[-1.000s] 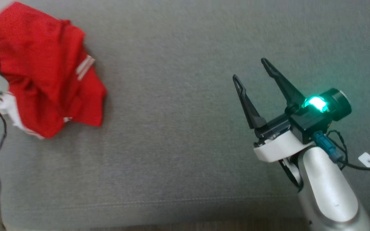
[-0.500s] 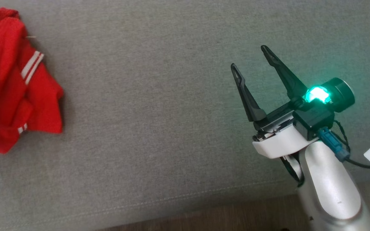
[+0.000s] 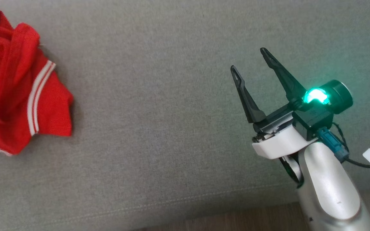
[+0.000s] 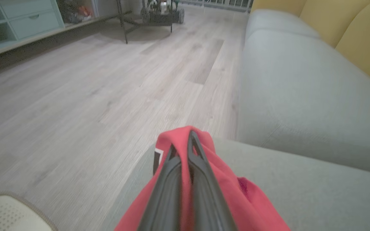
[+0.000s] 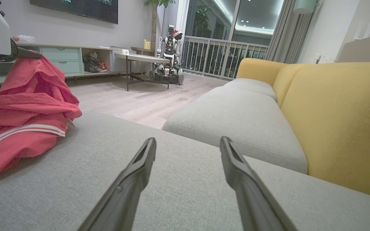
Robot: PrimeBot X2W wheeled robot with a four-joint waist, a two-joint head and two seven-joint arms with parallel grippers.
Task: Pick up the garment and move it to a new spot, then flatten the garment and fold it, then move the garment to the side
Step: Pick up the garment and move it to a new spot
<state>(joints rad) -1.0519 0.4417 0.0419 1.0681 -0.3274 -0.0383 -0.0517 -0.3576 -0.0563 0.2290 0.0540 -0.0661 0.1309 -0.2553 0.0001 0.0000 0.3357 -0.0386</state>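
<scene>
Head view: garment bunched at the left of the sofa seat; your right hand spread, well apart.
Left wrist view: left hand pinching one garment fold; a thin bite may slip.
Right wrist view: floor close by; a dropped garment could land there.

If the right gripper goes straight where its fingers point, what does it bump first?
Probably the next grey cushion. The right gripper points that way, away from the red garment. Depth is unclear.

I see one garment, one left gripper, one right gripper, one sofa and one table.
</scene>
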